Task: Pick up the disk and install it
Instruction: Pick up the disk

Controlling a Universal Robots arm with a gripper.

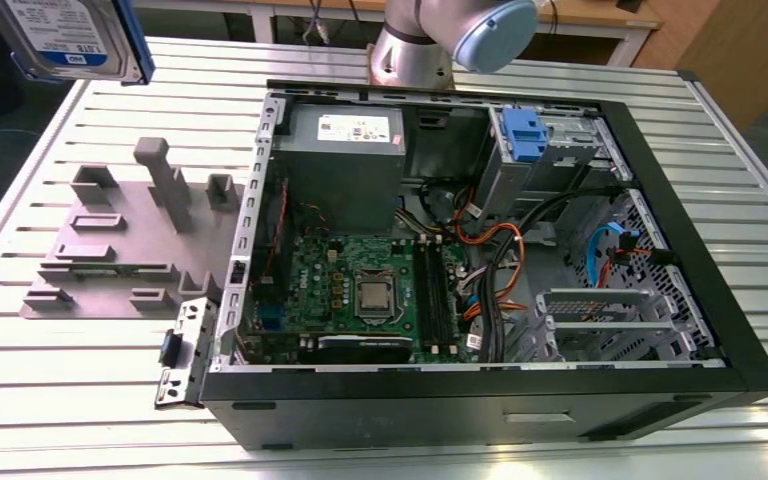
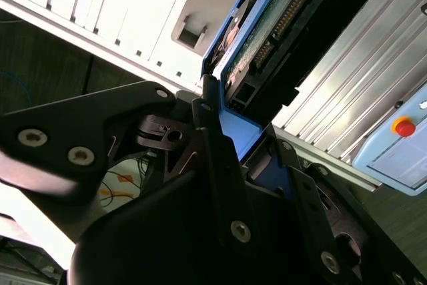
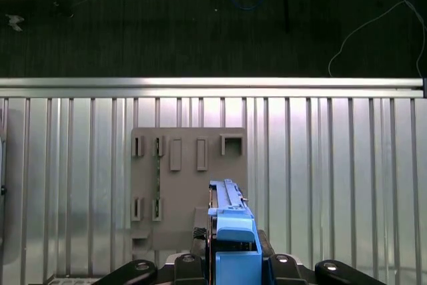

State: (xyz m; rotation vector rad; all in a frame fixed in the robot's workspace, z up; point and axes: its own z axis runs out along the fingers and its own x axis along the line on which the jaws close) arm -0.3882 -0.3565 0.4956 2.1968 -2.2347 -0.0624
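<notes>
Black end effector [image 2: 243,139]: linkage fingers clenched on the disk [image 2: 267,51], gripping its blue carrier rail along one long side. The drive's short axis runs straight out from the fingers. Its circuit-board face and connector pins show in the second wrist view, and it is edge-on in the first wrist view.

Position of the disk: held aloft, off the bench [image 1: 77,400] and well apart from the computer case [image 1: 491,395], on the side where the grey fixture plate [image 1: 111,255] lies. The white-and-blue label faces the exterior view.

Computer case: lying open on the bench, side panel off, fixture plate just beside it. Contents:
- grey power supply [image 1: 344,150] against the far wall
- motherboard [image 1: 357,290] mid-case
- orange and black cables [image 1: 491,250] beside the board
- drive bay with blue latch [image 1: 524,135] in the far corner, on the side away from the disk

Obstructions, as judged: the plate's upright pegs, the case wall facing the plate, the power supply and the cable bundle lie between disk and bay.

Robot arm [image 1: 451,40]: rises behind the case.
</notes>
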